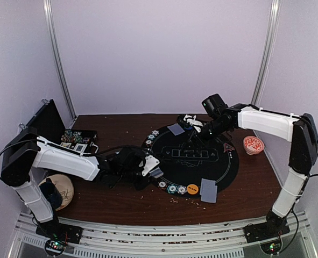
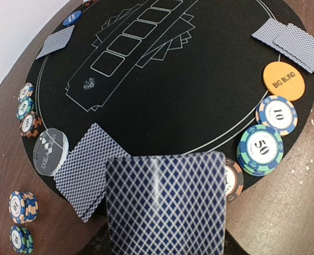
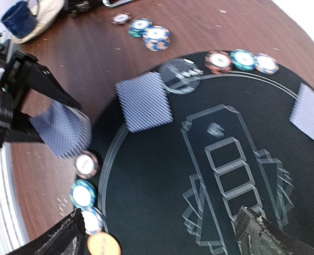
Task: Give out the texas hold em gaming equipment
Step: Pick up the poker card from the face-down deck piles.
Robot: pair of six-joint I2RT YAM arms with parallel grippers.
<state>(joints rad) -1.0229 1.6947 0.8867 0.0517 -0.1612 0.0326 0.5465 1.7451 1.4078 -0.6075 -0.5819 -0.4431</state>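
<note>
My left gripper [image 1: 148, 167] hangs over the near left rim of the round black mat [image 1: 223, 171], shut on a stack of blue-backed playing cards [image 2: 167, 204] that hides its fingers in the left wrist view. A pair of cards [image 2: 87, 171] lies on the mat beside a clear dealer button [image 2: 51, 151]. More cards [image 1: 208, 190] lie at the near rim and others [image 1: 175, 129] at the far rim. Striped chips [image 2: 260, 149] and an orange disc [image 2: 283, 81] line the near edge. My right gripper [image 1: 194, 128] stands open above the mat's far side, its fingers [image 3: 257, 234] empty.
A red-and-white bowl [image 1: 253, 144] sits right of the mat, with a red triangle marker [image 1: 228, 146] on the mat's right side. A chip tray [image 1: 75, 138] stands at the back left. Loose chip stacks [image 2: 23, 206] rest on the wood left of the mat.
</note>
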